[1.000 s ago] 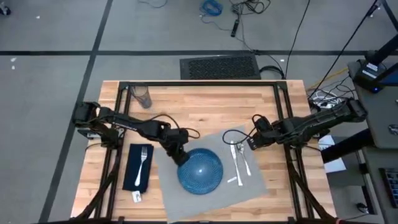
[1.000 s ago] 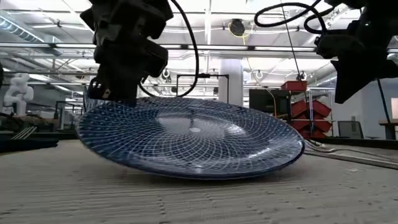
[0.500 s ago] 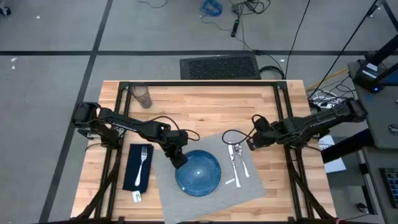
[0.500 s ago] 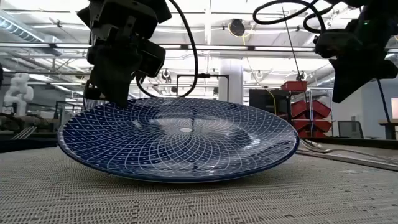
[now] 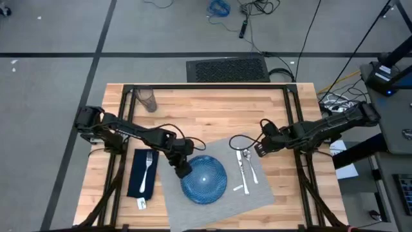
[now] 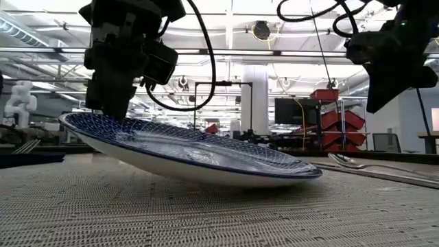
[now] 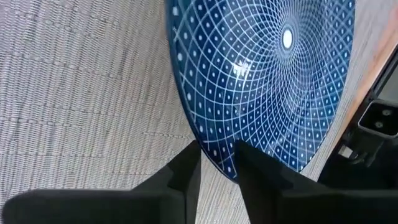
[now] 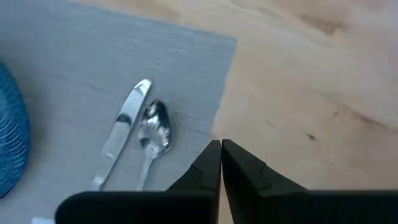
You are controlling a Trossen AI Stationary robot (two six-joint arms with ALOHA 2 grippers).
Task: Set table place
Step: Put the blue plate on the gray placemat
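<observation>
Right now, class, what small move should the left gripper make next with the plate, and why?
Probably lower the raised edge, then let go. The left gripper pinches the plate by its rim, and the plate sits tilted on the placemat, one side lifted, the far side touching down.

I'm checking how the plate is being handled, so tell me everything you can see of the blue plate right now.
The plate is round and shallow, glazed dark blue with a fine white net-and-dot pattern spiralling from a pale centre. It sits on the grey woven placemat, tilted: in the low view one edge rests on the mat while the other is raised. The left gripper pinches that raised rim between its fingers. Knife and spoon lie apart from it.
</observation>
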